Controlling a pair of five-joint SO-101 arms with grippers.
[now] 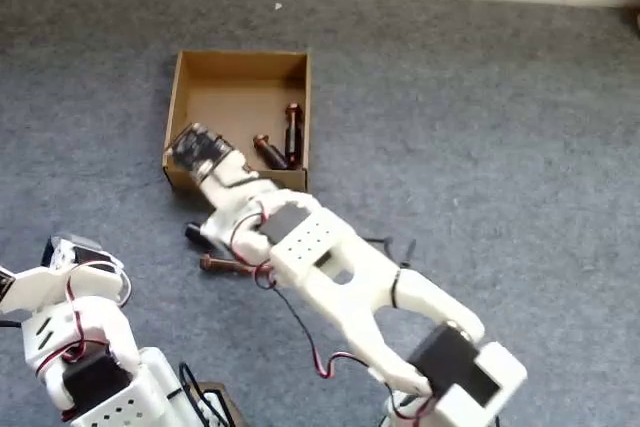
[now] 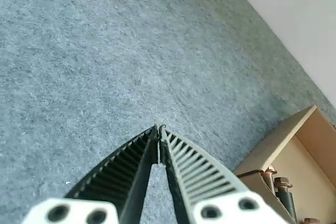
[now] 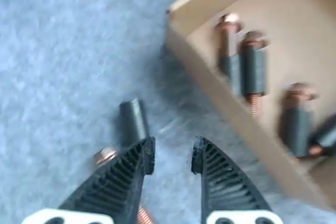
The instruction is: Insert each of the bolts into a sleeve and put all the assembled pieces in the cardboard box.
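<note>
The cardboard box point(image 1: 240, 55) holds several assembled bolt-and-sleeve pieces point(image 1: 292, 132) lying along its front side. A loose black sleeve point(image 1: 197, 235) and a loose copper bolt point(image 1: 222, 265) lie on the carpet just in front of the box. My right arm point(image 1: 310, 242) stretches over them toward the box's front wall. My right gripper point(image 3: 173, 153) is open and holds nothing. It hangs above the carpet, with the sleeve point(image 3: 134, 121) just beyond one fingertip, the bolt head point(image 3: 105, 156) beside that finger, and the box point(image 3: 220, 98) on the other side. My left gripper point(image 2: 159, 128) is shut and empty, near the front left point(image 1: 70, 247).
Grey carpet covers the table. A pale wall runs along the far edge. Open carpet lies to the right of the box and behind it. In the left wrist view, the box point(image 2: 278, 140) sits off to one side with pieces point(image 2: 283, 195) in it.
</note>
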